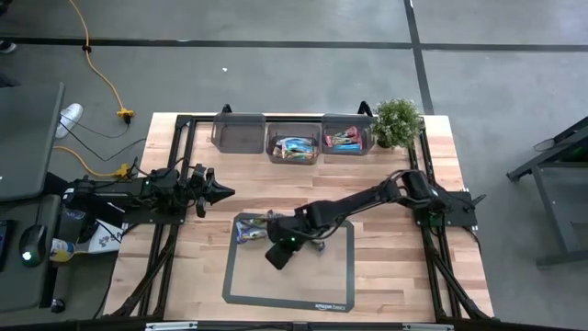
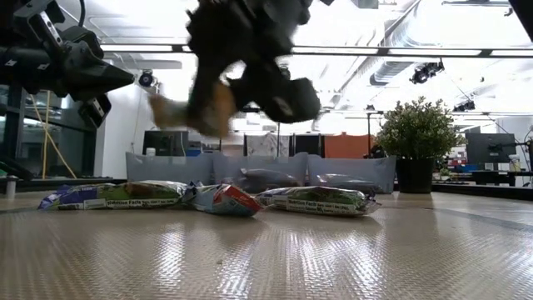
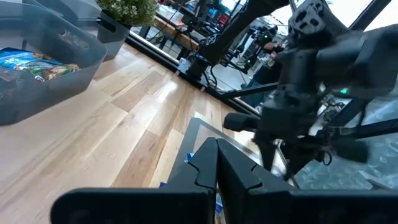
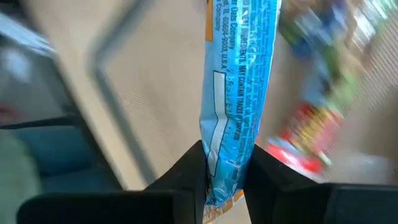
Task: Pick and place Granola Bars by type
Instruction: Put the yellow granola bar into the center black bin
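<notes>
My right gripper (image 1: 276, 255) hangs over the grey mat (image 1: 335, 276), shut on a bright blue granola bar (image 4: 239, 74). In the low view that gripper (image 2: 208, 104) is a blur well above the mat. Several other bars (image 1: 252, 228) lie flat on the mat's far left part, shown in the low view as a row (image 2: 221, 200). My left gripper (image 1: 224, 191) waits shut at the table's left, level and off the wood; its fingers (image 3: 214, 168) hold nothing. My right gripper pinches the blue bar near one end (image 4: 224, 146) between its two fingers, and the wrapper is creased there. The fingers slant down from the table's right side. The bar reaches out lengthwise beyond the fingertips, lifted clear of the mat.
Three clear grey bins stand in a row at the far edge: the left one (image 1: 239, 131), the middle one (image 1: 294, 147) with blue bars, the right one (image 1: 346, 140) with pink and orange bars. A potted plant (image 1: 397, 121) stands to their right.
</notes>
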Robot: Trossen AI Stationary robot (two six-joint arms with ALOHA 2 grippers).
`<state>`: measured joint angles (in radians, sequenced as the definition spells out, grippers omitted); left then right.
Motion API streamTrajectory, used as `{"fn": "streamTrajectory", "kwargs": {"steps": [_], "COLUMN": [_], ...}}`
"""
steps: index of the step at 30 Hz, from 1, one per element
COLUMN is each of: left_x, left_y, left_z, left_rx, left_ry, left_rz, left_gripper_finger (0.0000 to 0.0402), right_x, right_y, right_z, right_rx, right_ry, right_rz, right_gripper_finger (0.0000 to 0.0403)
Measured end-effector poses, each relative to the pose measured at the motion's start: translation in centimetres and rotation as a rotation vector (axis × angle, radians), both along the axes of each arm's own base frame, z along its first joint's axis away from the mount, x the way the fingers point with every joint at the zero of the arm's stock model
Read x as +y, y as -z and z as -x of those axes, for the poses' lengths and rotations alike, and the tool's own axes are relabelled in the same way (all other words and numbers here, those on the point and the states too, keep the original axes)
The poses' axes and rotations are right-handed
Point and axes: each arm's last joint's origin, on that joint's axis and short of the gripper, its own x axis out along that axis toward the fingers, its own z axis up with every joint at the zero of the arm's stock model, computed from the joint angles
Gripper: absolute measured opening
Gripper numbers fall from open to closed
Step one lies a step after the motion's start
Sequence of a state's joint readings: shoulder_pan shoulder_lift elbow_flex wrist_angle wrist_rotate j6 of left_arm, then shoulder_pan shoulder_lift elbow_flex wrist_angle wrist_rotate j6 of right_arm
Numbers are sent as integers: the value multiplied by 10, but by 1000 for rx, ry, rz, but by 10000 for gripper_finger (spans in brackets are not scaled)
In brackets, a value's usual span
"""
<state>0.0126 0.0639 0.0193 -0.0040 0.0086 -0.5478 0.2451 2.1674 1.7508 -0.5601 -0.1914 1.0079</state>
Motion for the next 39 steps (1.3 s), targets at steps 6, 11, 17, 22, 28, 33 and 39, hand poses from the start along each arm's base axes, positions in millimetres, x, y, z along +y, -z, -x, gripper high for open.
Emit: {"fn": "streamTrajectory", "kwargs": {"steps": [6, 11, 17, 22, 28, 33, 39], "left_x": [0, 0, 0, 0, 0, 0, 0], "left_y": [0, 0, 0, 0, 0, 0, 0], "left_z": [0, 0, 0, 0, 0, 0, 0], "left_rx": [0, 0, 0, 0, 0, -1, 0], "left_ry": [-1, 0, 0, 0, -1, 0, 0], "left_rz": [0, 0, 0, 0, 0, 0, 0], "left_gripper_finger": [1, 1, 1, 1, 1, 1, 1], "right_x": [-10, -18, -25, -28, -32, -41, -65], "right_y": [-23, -41, -57, -65, -72, -84, -100], "right_z": [-21, -33, -40, -43, -45, -48, -50], "right_rx": [-280, -492, -683, -774, -854, -991, -1188], "right_ry": [-45, -96, -137, -137, -134, -118, -70], "right_rz": [-75, -114, -140, -142, -137, -97, -8], "right_gripper_finger": [68, 68, 69, 69, 69, 69, 69]}}
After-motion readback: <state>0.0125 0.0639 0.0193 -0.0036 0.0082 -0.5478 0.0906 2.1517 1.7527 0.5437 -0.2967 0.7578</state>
